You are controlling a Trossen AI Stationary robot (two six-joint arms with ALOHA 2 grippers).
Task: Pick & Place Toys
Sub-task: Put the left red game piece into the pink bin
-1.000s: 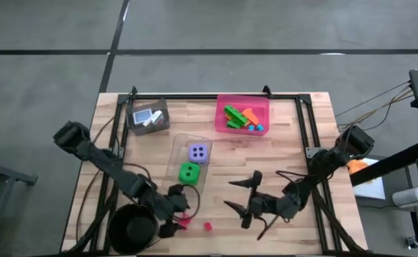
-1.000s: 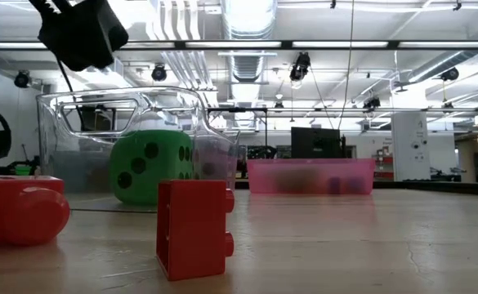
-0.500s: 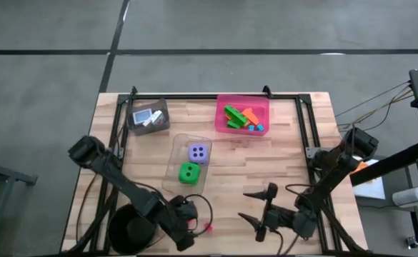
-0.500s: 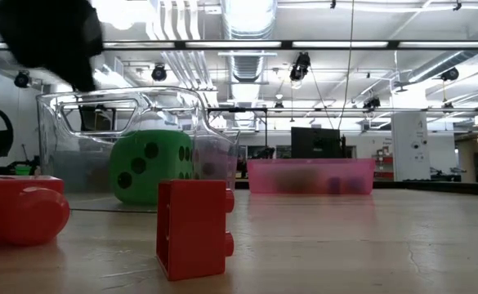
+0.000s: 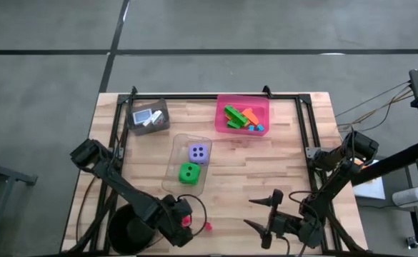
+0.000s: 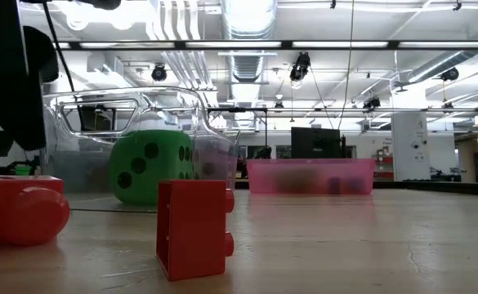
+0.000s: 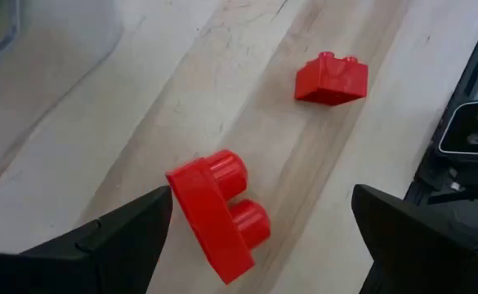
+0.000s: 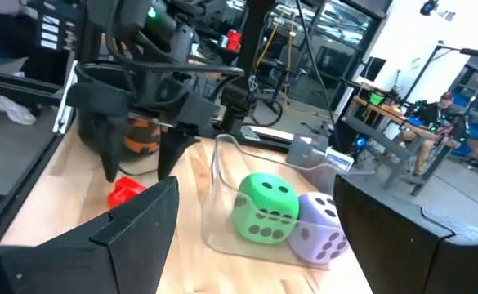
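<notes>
Two red toy pieces lie on the table near its near edge: a flat piece with two round studs point(image 7: 218, 214), resting on its side, and a small brick point(image 7: 331, 79), also seen in the low view point(image 6: 194, 229). My left gripper point(image 7: 259, 245) is open above the studded piece point(image 5: 188, 220), one finger on either side of it, touching nothing that shows. My right gripper point(image 5: 249, 213) is open and empty, to the right near the near edge. A green die point(image 5: 188, 172) and a purple die point(image 5: 198, 153) sit in the clear bin point(image 5: 173, 153).
A pink bin point(image 5: 223, 107) with green, orange and teal bricks stands at the far side. A grey bin point(image 5: 163, 118) with cards is at the far left. A black round bowl point(image 5: 131, 232) sits at the near left, beside my left arm.
My left gripper has come lower over the red studded piece. My right gripper has drawn back toward the near right corner. The red pieces and the dice have stayed where they were.
</notes>
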